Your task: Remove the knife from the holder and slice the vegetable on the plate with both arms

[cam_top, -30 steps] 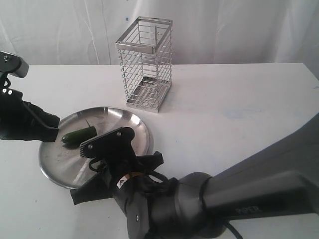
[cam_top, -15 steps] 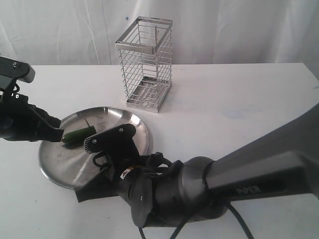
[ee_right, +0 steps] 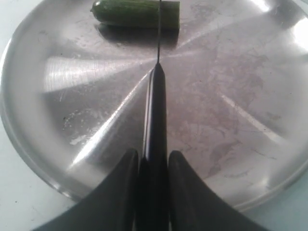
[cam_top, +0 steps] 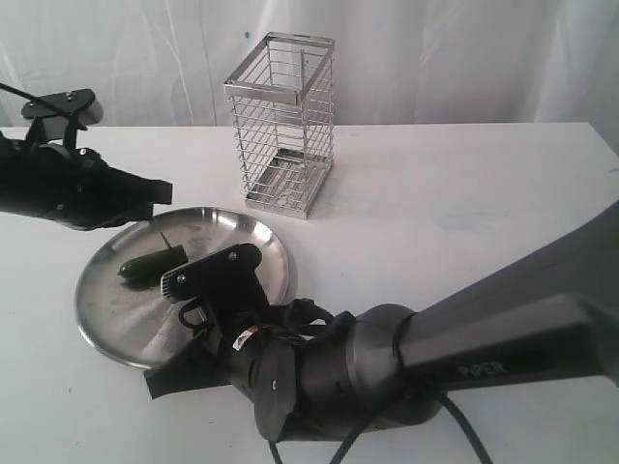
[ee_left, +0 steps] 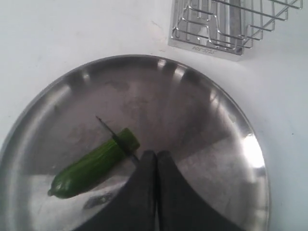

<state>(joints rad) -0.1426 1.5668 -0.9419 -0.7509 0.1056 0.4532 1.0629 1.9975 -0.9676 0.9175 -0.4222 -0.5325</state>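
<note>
The dark green vegetable (cam_top: pixel 153 263) lies on the left part of the steel plate (cam_top: pixel 116 309). My right gripper (ee_right: pixel 154 163) is shut on the black knife (ee_right: pixel 155 115), handle between its fingers. The thin blade stands edge-on across the vegetable (ee_right: pixel 137 12) near its cut end. The left wrist view shows the blade (ee_left: pixel 118 140) crossing the vegetable (ee_left: pixel 91 166). My left gripper (cam_top: pixel 164 190) hangs above the plate's far left rim, apart from the vegetable, its fingers (ee_left: pixel 144 183) pressed together on nothing. The wire holder (cam_top: pixel 280 126) stands empty behind the plate.
The right arm's bulky body (cam_top: pixel 387 387) fills the front of the exterior view and covers the plate's near right rim. White table (cam_top: pixel 464 203) stretches to the right of the holder. A white curtain hangs behind.
My left gripper has closed and has moved across and a little down, still above the plate. The right arm with the knife has barely shifted.
</note>
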